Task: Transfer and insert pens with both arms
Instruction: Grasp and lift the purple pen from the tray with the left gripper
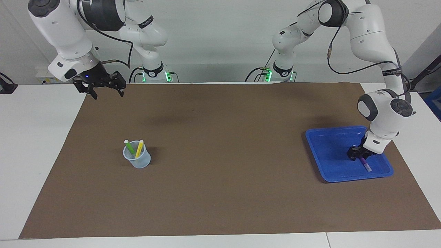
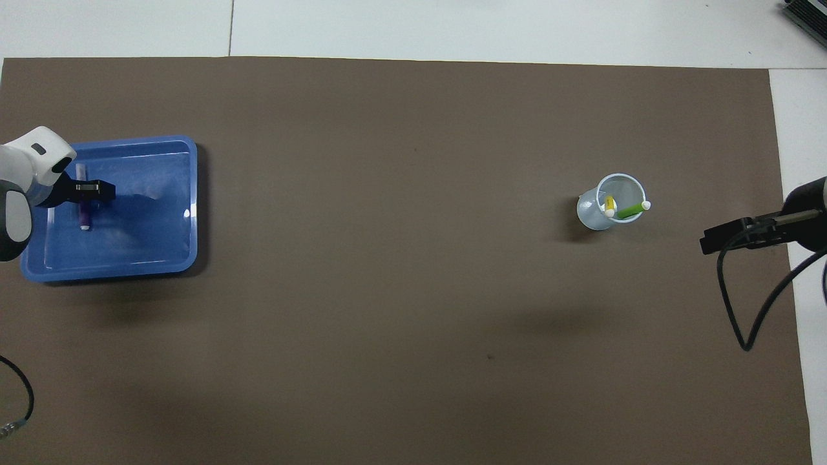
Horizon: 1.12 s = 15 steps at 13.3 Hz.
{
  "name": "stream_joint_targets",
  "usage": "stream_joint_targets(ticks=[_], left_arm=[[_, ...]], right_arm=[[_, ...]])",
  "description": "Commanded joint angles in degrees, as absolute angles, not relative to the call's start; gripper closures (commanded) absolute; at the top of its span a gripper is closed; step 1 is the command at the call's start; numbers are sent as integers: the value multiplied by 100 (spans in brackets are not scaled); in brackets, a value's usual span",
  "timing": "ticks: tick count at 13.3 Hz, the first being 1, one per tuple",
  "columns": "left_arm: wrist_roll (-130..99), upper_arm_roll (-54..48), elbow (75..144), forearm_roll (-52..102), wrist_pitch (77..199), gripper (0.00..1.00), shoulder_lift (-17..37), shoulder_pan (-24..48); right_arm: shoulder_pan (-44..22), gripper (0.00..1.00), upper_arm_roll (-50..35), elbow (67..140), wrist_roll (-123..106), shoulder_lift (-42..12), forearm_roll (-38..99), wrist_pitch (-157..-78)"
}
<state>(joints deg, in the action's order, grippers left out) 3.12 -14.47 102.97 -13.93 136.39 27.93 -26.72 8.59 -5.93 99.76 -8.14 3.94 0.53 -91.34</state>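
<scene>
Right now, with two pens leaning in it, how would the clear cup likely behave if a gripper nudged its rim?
The clear cup looks thin and light, so it would probably slide or tip on the brown mat. The green pen and yellow pen lean above the rim, which likely raises the tipping risk. Nothing stands beside it for support.

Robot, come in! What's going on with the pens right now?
Left end effector down on purple pen in blue tray. Right end effector waits, open. Nothing blocking.
</scene>
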Motion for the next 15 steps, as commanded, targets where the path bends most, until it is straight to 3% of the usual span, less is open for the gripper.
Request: stream_joint_targets(ticks=[1,2,8,15], left_arm=[[88,-1450,10792,-1336,13974,89,2672,-2654],[18,-1450,10863,-1336,14036,100,2646,-2654],[-413,-1494,10723,-1004,13879,100,2654,-2514],[-431,-1485,9739,-431,12692,100,2742,-2241]], right_arm=[[932,0,-615,10151,-861,536,-62,-9308],[923,0,-615,10160,-879,536,-62,-9308],[940,0,-615,10213,-1424,545,-62,-9466],[940,0,-615,10292,-1283,589,-62,-9404]])
